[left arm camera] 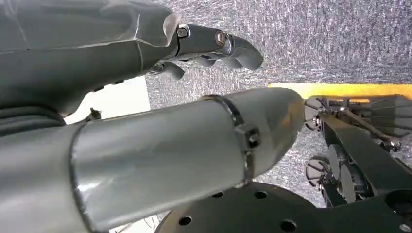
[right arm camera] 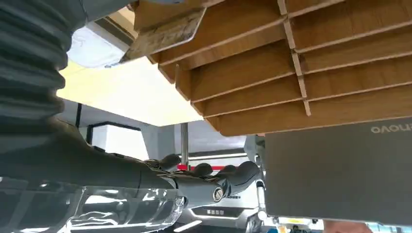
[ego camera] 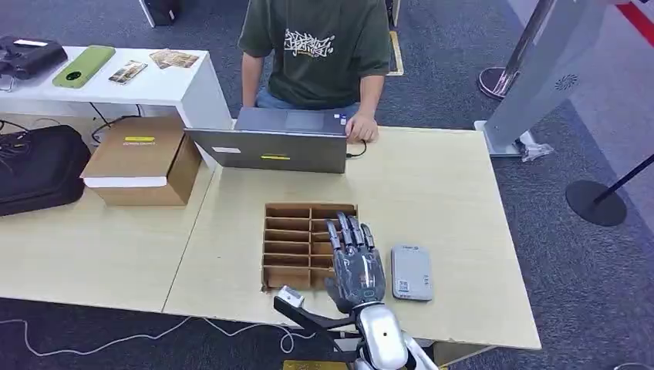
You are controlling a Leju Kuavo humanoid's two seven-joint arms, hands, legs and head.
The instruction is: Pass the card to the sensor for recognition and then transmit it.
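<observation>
Fingers [ego camera: 345, 231] of our right hand [ego camera: 355, 266] spread flat and holding nothing above the slotted cardboard tray [ego camera: 289, 243] on the table [ego camera: 432, 193], the grey sensor [ego camera: 411, 272] just beside it, while our left hand [left arm camera: 214, 46] hangs curled over carpet, and we can make out cards on the white table at back left.

On the bench [ego camera: 432, 193], the divided tray [ego camera: 297, 245] sits at centre frame, the sensor [ego camera: 411, 272] just right of it, the laptop [ego camera: 279, 142] above, a box [ego camera: 143, 159] at left.

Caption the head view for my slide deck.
Right hand hovers open over the cardboard organizer, beside the sensor.
</observation>
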